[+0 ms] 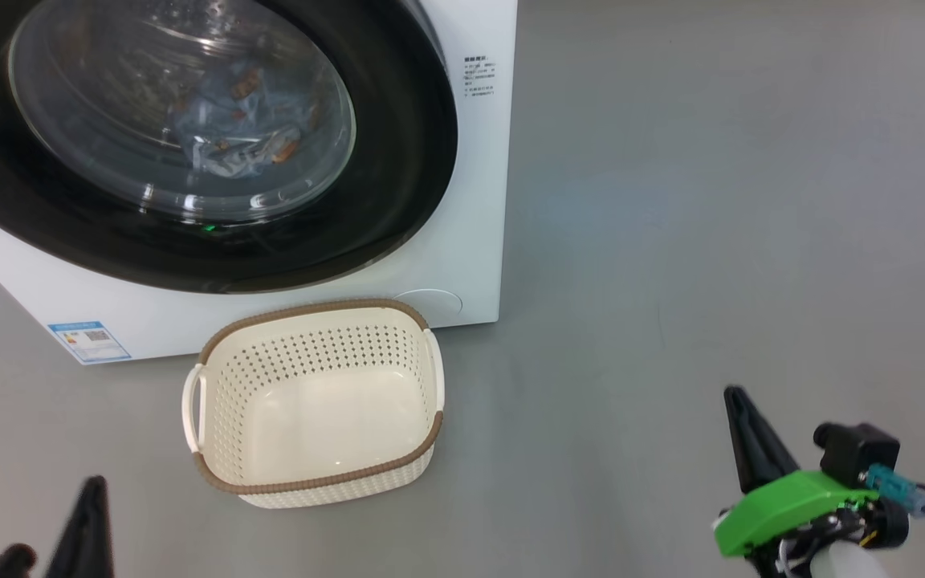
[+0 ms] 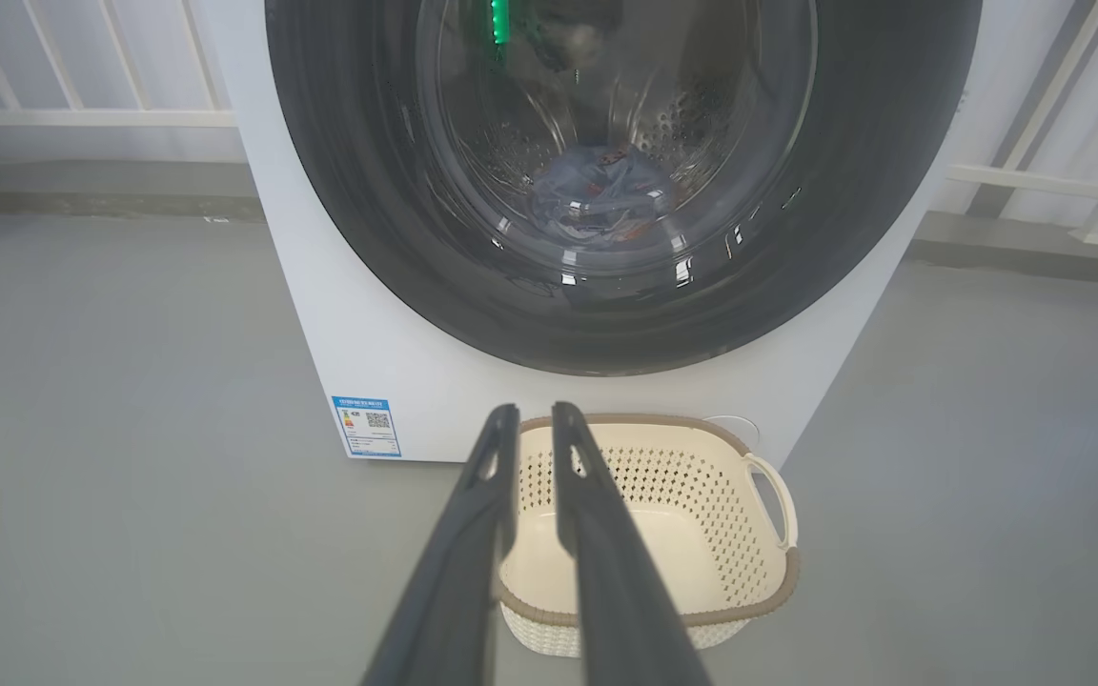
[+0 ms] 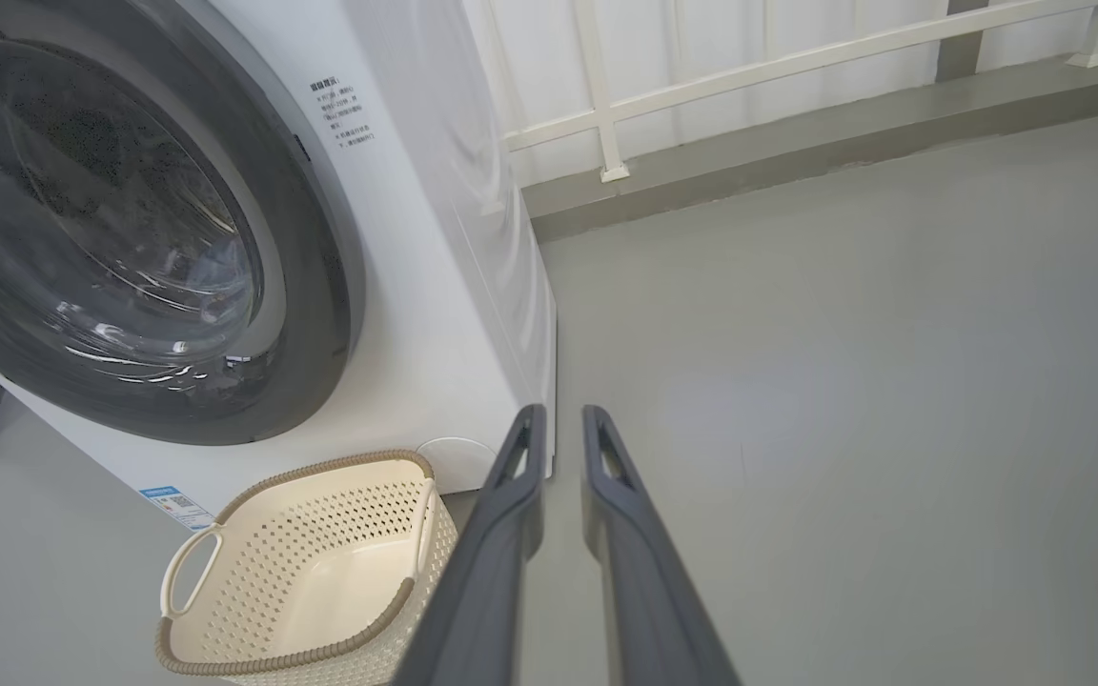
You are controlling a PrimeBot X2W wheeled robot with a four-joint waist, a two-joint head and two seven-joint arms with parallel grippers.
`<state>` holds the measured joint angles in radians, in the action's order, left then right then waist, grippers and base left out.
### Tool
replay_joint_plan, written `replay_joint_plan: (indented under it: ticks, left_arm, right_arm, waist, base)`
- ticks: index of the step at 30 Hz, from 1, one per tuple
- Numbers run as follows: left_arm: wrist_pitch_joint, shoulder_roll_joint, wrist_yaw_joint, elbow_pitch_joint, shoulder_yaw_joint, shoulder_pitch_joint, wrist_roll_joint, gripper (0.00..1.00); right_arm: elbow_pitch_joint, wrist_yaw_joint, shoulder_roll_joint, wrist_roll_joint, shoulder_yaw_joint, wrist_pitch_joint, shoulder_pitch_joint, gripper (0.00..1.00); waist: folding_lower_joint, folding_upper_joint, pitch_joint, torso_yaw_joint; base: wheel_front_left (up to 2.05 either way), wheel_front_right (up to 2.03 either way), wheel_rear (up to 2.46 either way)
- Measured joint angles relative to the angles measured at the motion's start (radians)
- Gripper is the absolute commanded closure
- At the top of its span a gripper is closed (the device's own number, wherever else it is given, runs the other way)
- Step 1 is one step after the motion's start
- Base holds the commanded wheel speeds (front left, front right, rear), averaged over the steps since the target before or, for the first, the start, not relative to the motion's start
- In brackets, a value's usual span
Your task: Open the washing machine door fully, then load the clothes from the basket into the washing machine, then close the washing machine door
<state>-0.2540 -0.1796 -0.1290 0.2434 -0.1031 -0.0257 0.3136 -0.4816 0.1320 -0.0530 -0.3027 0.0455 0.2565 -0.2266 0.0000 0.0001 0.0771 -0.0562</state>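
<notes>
The left hand hangs high over the floor, its two fingers drawn close with just a narrow slit between them, gripping nothing. The right hand is set the same way, fingers nearly together and bare. The basket sits on the floor just ahead of the left hand and a little to its right; from the right hand it lies ahead and to the left, well apart. Its bare cream bottom shows. Just beyond the basket from both hands stands the machine, the basket's far rim close against its white front. The door lies flat against that front, past the left hand's fingertips and above them. The clothes (blue cloth with orange-brown marks, dim behind the glass) lie in the drum behind the door. A blue label sits low on the machine, ahead of the left hand and to its left.
</notes>
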Motion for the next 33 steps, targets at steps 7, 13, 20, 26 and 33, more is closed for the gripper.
replay_joint_plan:
  ticks: [7, 13, 20, 26, 33]
  left_arm:
    - [0.012, 0.045, 0.000, 0.035, 0.015, -0.011, 0.035, 1.00]
    - [0.028, 0.046, 0.000, 0.036, 0.014, -0.011, 0.097, 1.00]
    - [0.053, 0.050, 0.000, 0.036, 0.015, -0.011, 0.168, 1.00]
    - [0.069, 0.055, 0.000, 0.035, 0.015, -0.010, 0.230, 1.00]
    - [0.088, 0.063, 0.000, 0.035, 0.015, -0.006, 0.299, 1.00]
  right_arm:
    - [-0.035, 0.000, 0.007, -0.026, 0.001, -0.014, 0.041, 1.00]
    - [-0.026, 0.000, 0.007, -0.089, 0.003, -0.033, 0.041, 1.00]
    - [-0.012, 0.000, 0.007, -0.157, 0.007, -0.051, 0.041, 1.00]
    - [0.001, 0.000, 0.007, -0.221, 0.012, -0.071, 0.042, 1.00]
    - [0.014, 0.000, 0.007, -0.295, 0.020, -0.090, 0.049, 1.00]
  waist:
    - [0.0001, 0.0000, -0.004, 0.002]
    - [0.0002, 0.0000, -0.007, 0.005]
    - [0.0002, 0.0000, -0.011, 0.008]
    - [0.0001, 0.0000, -0.014, 0.011]
    - [0.0001, 0.0000, -0.018, 0.014]
  base:
    - [0.00, 0.00, 0.00]
    - [0.00, 0.00, 0.00]
    - [0.00, 0.00, 0.00]
    - [0.00, 0.00, 0.00]
    - [0.00, 0.00, 0.00]
